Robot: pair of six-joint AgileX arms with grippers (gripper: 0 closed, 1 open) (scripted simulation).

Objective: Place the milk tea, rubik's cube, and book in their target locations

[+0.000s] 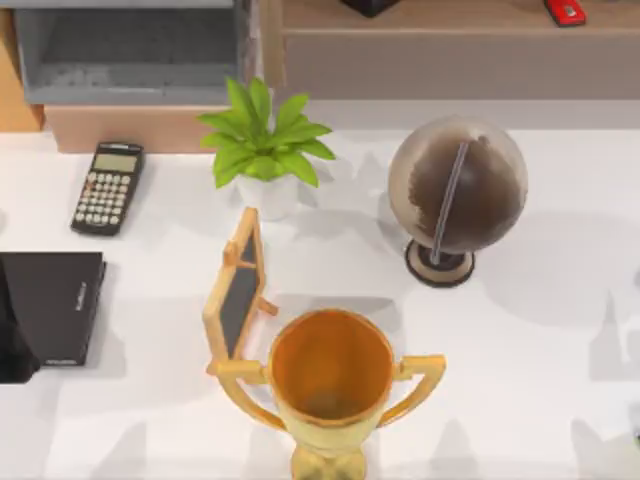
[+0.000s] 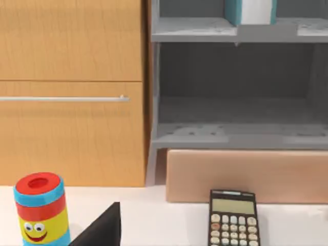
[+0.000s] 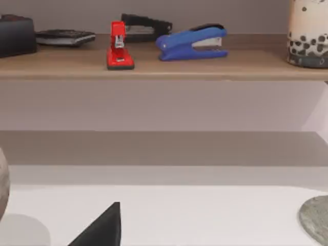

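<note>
Jaws cannot be judged on either arm. Beyond them, the book (image 2: 250, 11) already stands upright on the grey shelf unit's (image 2: 236, 133) upper tier, above the calculator (image 2: 231, 219), and the milk tea (image 3: 308, 33) sits on the wooden shelf (image 3: 154, 66) beside the blue stapler (image 3: 192, 43). By my reading those two are placed, with the rubik's cube still to check.

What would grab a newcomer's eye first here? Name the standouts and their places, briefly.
The gold trophy dominates the table's near middle, with a small framed chalkboard leaning at its left. Behind them stand a green potted plant and a brown globe to the right. On the wooden shelf, a red stapler and a blue stapler sit side by side.
</note>
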